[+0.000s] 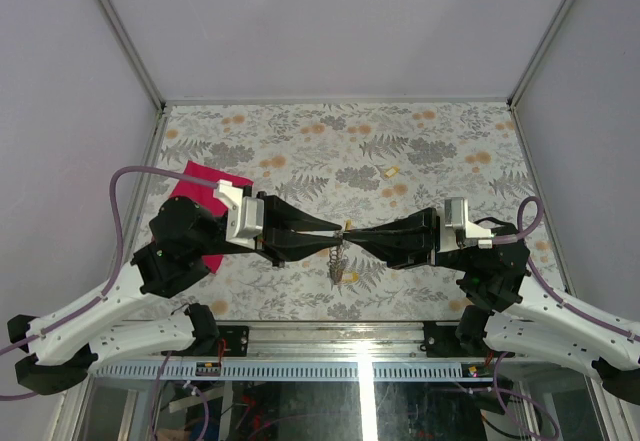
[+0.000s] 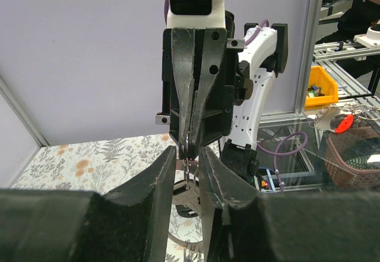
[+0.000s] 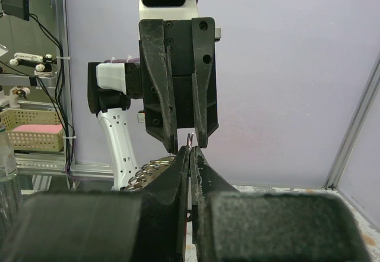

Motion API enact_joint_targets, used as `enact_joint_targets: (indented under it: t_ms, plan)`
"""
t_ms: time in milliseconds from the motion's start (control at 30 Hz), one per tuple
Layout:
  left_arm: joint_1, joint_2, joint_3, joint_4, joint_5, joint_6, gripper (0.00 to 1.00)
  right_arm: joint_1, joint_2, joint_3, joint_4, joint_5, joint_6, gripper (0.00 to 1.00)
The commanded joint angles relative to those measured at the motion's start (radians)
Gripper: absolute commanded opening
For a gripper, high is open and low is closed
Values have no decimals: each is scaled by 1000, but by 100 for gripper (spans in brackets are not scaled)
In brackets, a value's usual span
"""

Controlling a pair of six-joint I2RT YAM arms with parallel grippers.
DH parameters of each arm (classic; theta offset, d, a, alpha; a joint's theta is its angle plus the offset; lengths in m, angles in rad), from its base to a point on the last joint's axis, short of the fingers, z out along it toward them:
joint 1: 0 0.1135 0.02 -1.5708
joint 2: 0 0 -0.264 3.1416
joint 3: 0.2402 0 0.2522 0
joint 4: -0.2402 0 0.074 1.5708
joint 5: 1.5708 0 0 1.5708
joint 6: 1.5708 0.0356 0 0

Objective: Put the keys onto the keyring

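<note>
My two grippers meet tip to tip above the middle of the floral table [image 1: 420, 141]. The right gripper [image 3: 191, 152] is shut on the thin grey keyring [image 3: 191, 137], which stands edge-on between its tips. The left gripper [image 2: 189, 155] faces it with its jaws a little apart. Only thin grey metal shows in that gap, at the tips. A coiled chain with more metal pieces [image 1: 338, 261] hangs below the meeting point. One yellow-capped key [image 1: 391, 171] lies loose on the table farther back.
A red cloth [image 1: 200, 196] lies under the left arm at the table's left side. Metal frame posts and pale walls close off the back and sides. A yellow bin [image 2: 320, 87] and a brown basket [image 2: 356, 155] sit off the table beyond the right arm.
</note>
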Motion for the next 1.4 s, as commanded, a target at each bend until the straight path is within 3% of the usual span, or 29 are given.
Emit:
enact_joint_targets:
  t_ms: [0, 200, 400, 700, 867, 1167, 1300, 1367]
  plan:
    - [-4, 4, 4, 65, 13, -11, 22, 2, -7, 45, 89, -7, 6, 1]
    - [-4, 4, -6, 70, 5, -10, 21, 1, -19, 45, 91, -9, 10, 1]
    - [-4, 9, -4, 73, 12, -10, 11, 1, -23, 44, 89, -11, 13, 0]
    - [-4, 12, -9, 71, 10, -10, 21, 1, -28, 44, 96, -10, 14, 0]
    - [-3, 9, -8, 71, 8, -9, 21, 1, -31, 37, 121, -7, 23, 0]
    - [-4, 16, -1, 71, 10, -11, 5, 2, -24, 43, 109, -19, 23, 0]
    - [-4, 15, 7, 72, 15, -12, 6, 1, -20, 42, 91, -21, 15, 0]
    - [-3, 16, 9, 74, 17, -12, 16, 1, -19, 42, 87, -21, 12, 0]
